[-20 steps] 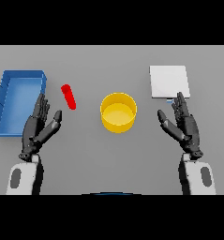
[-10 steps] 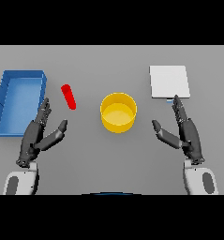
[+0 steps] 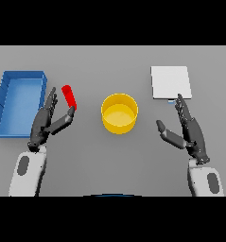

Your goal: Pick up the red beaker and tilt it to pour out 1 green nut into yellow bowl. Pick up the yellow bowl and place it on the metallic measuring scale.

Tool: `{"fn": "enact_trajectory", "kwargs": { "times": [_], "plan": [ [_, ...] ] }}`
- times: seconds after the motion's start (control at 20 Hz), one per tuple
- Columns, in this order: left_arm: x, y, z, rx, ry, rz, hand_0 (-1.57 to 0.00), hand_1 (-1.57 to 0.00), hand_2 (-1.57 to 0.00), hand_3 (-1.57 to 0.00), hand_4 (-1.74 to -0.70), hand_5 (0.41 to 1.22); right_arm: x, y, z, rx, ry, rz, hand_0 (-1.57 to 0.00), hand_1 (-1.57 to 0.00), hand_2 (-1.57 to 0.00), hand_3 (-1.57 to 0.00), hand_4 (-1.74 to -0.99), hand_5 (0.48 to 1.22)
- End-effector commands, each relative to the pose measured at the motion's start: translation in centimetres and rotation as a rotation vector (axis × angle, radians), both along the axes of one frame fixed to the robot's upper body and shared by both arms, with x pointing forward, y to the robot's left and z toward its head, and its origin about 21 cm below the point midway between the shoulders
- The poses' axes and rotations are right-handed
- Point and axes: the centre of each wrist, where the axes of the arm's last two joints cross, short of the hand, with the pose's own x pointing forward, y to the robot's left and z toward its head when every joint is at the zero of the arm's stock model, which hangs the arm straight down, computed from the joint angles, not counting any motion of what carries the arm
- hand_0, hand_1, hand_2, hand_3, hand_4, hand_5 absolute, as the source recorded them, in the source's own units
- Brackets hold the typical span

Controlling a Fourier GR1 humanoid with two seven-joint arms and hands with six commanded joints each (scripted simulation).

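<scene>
Head view | one red beaker (image 3: 69, 97) | one yellow bowl (image 3: 119, 113) | one scale (image 3: 170, 82) | left hand (image 3: 47, 124), right hand (image 3: 190, 132) both released

White forearms with grey oval insets end in dark hands.

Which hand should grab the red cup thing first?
Probably the left hand: its open fingers sit right beside the red beaker. The right hand is far across, past the yellow bowl.

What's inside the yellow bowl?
The yellow bowl looks empty: only its yellow bottom shows, no green nut. Its near wall hides a little of the bottom.
</scene>
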Motion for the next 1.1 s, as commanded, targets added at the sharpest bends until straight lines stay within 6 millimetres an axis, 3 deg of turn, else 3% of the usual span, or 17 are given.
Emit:
{"fn": "enact_trajectory", "kwargs": {
  "times": [0.0, 0.4, 0.9, 1.0, 1.05],
  "plan": [
    [0.5, -0.1, -0.3, 0.001, -0.005, 0.001, 0.0, 0.0, 0.0, 0.0, -1.21, 0.654, 0.1, 0.2, 0.2, 0.002, 0.0, -0.003, 0.0, 0.0, 0.0, 0.0, -1.292, 0.615],
    [5.3, -1.1, -0.9, 0.028, -0.016, 0.0, 0.0, 0.0, 0.0, 0.0, -1.22, 0.633, 0.4, 0.1, 0.2, -0.023, 0.017, -0.028, 0.0, 0.0, 0.0, 0.0, -1.3, 0.631],
    [7.8, -2.7, -2.5, 0.011, -0.046, 0.001, 0.0, -0.01, -0.05, -0.03, -1.35, 0.726, 0.4, -0.1, -0.1, -0.03, 0.018, -0.036, 0.0, 0.0, 0.0, 0.0, -1.301, 0.647],
    [8.0, -3.0, -2.8, -0.007, -0.048, 0.02, -0.34, -0.31, -0.32, -0.24, -1.39, 0.765, 0.5, -0.1, 0.2, -0.028, 0.013, -0.044, 0.0, 0.0, 0.0, 0.0, -1.294, 0.645],
    [8.4, -3.5, -2.5, -0.032, -0.047, 0.032, -0.58, -0.56, -0.55, -0.42, -1.42, 0.786, 0.4, 0.0, 0.2, -0.03, 0.011, -0.041, 0.0, 0.0, 0.0, 0.0, -1.292, 0.645]
  ]
}}
